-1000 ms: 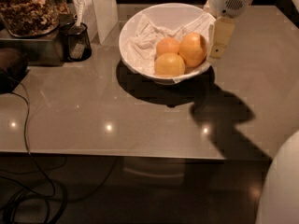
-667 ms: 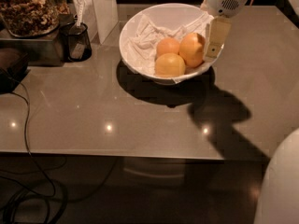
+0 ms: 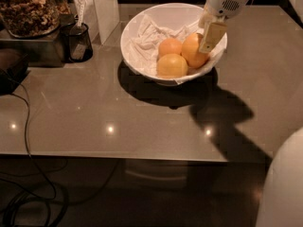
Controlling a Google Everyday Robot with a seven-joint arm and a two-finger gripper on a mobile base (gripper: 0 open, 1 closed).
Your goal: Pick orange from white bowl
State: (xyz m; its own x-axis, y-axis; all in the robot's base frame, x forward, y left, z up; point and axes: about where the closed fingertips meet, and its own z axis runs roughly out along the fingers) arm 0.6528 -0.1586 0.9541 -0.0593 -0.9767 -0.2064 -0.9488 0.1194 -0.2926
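The white bowl [image 3: 142, 30] stands at the back middle of the table, lined with a white cloth [image 3: 151, 34]. Three oranges lie in its right half. The orange [image 3: 191, 53], the largest and deepest in colour, lies at the right against the rim. A paler pinkish one [image 3: 168, 46] lies to its left and a yellow-orange one [image 3: 171, 65] in front. My gripper [image 3: 209, 30] reaches down from the upper right, right over the large orange. It is open, with one tan finger [image 3: 212, 36] down the orange's right side and the other at its top.
A dark mesh cup [image 3: 78, 41] and a jar of nuts [image 3: 28, 8] stand at the back left beside a white box [image 3: 105, 8]. Black cables [image 3: 23, 141] hang off the left front edge. A white robot part [image 3: 284, 188] fills the lower right corner.
The gripper has moved a little left and lower, from beside the bowl's right rim to over the large orange. The oranges and bowl have not moved.
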